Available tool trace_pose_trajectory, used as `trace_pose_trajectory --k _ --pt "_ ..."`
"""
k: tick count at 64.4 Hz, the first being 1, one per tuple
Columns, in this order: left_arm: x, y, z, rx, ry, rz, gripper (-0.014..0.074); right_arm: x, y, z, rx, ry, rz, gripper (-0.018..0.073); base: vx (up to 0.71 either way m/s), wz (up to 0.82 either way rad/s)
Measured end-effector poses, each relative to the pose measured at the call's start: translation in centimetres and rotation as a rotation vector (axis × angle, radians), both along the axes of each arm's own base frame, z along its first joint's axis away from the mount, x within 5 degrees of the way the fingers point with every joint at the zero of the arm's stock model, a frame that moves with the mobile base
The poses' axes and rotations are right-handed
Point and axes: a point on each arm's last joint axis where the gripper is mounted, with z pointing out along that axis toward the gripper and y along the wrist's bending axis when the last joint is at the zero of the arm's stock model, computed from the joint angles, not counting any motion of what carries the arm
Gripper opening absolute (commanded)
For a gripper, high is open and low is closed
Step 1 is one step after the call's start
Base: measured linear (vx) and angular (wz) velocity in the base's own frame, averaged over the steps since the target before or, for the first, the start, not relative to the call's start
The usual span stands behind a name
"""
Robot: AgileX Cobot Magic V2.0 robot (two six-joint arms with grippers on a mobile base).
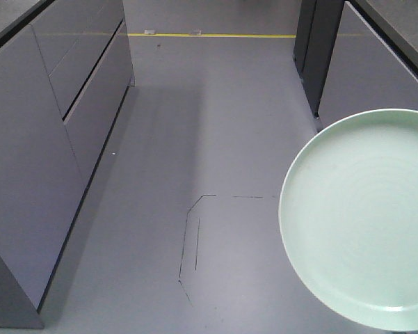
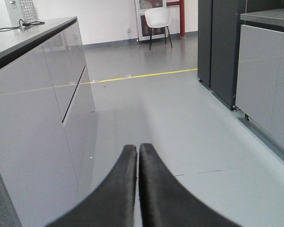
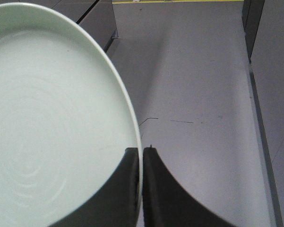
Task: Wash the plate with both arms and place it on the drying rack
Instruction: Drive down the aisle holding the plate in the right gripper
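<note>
Your right claw [image 3: 142,150] is pinched on the rim of the plate [image 3: 52,118], up in the air over the floor [image 3: 198,71], your left claw [image 2: 138,147] is closed on nothing, and the plate looks hard, slippery and easy to break, so grip its rim firmly.

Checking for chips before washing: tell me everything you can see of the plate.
The plate is round, pale mint green and glossy, with a low raised rim and faint concentric rings; no chips show on the visible part. It is held over the grey floor, its face tilted toward the cameras. Only the right gripper touches it, shut on its rim.
</note>
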Motion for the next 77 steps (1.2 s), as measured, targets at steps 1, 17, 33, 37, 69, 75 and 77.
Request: trace_pose_trajectory --k 1,17,33,37,69,75,77 --pt "0.00 0.00 0.00 0.000 0.000 0.000 0.0004 0.00 0.00 0.00 0.000 0.000 0.000 -0.0004 0.19 -0.04" --pt "0.00 0.00 0.00 0.000 0.000 0.000 0.0004 0.00 0.00 0.00 0.000 0.000 0.000 -0.0004 0.20 -0.04" --pt "0.00 0.00 0.00 0.000 0.000 0.000 0.0004 0.00 0.00 0.00 0.000 0.000 0.000 -0.0004 0.21 -0.02" --pt "0.00 0.00 0.00 0.000 0.000 0.000 0.0004 0.00 0.00 0.00 0.000 0.000 0.000 -0.0004 0.22 0.02" --pt "0.00 0.00 0.00 0.000 0.000 0.000 0.0004 0.00 0.00 0.00 0.000 0.000 0.000 -0.0004 0.21 0.06" --pt "0.00 0.00 0.00 0.000 0.000 0.000 0.0004 0.00 0.00 0.00 0.000 0.000 0.000 -0.0004 0.21 0.07" --pt "0.00 0.00 0.00 0.000 0.000 0.000 0.0004 0.00 0.00 0.00 0.000 0.000 0.000 -0.0004 0.21 0.08"
